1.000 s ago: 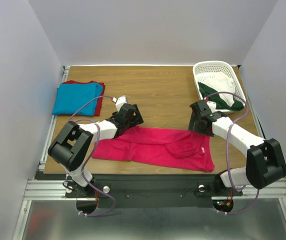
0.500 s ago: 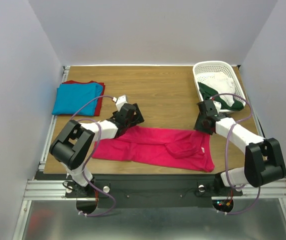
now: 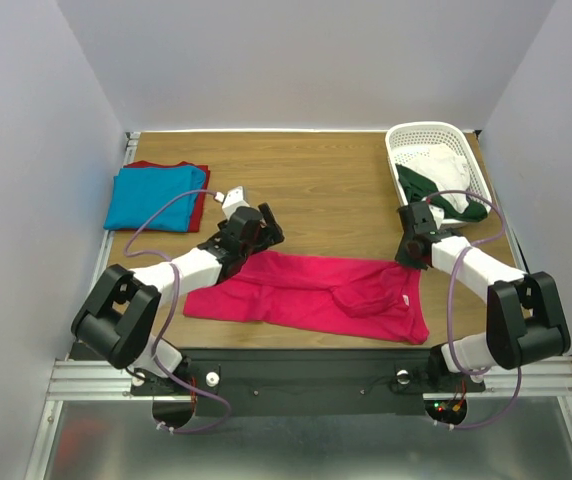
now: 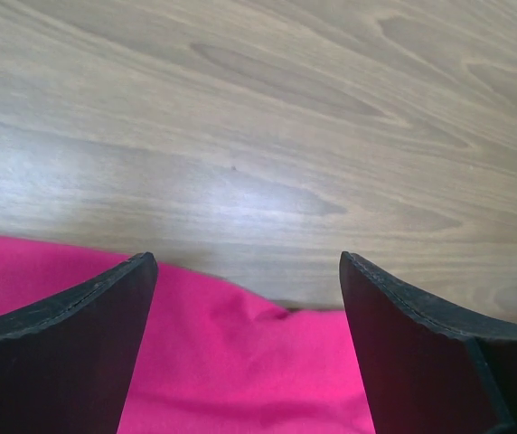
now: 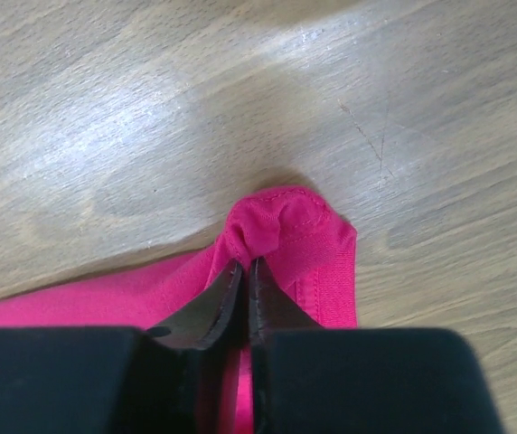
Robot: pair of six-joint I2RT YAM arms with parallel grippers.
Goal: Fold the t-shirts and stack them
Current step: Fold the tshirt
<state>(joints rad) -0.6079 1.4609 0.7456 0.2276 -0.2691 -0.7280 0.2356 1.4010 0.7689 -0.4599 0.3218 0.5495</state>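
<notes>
A crimson-pink t-shirt [image 3: 316, 290] lies spread out near the table's front edge. My right gripper [image 3: 411, 256] is at its upper right corner. In the right wrist view that gripper [image 5: 245, 265] is shut on a bunched fold of the pink cloth [image 5: 286, 221]. My left gripper [image 3: 264, 232] hovers over the shirt's upper left edge. Its fingers [image 4: 78, 334] stand wide open, with pink fabric [image 4: 240, 362] and bare wood between them. A turquoise-blue t-shirt [image 3: 151, 195] lies folded at the far left on top of a dark red one [image 3: 200, 208].
A white lattice basket [image 3: 424, 130] stands at the back right corner, holding white cloth [image 3: 436, 165] and dark green cloth [image 3: 456, 205]. Bare wooden tabletop [image 3: 316, 190] lies between the folded pile and the basket. White walls close in on both sides.
My right gripper has closed on the pink shirt's upper right corner after shifting a little to the right. The left arm has risen slightly, still open.
</notes>
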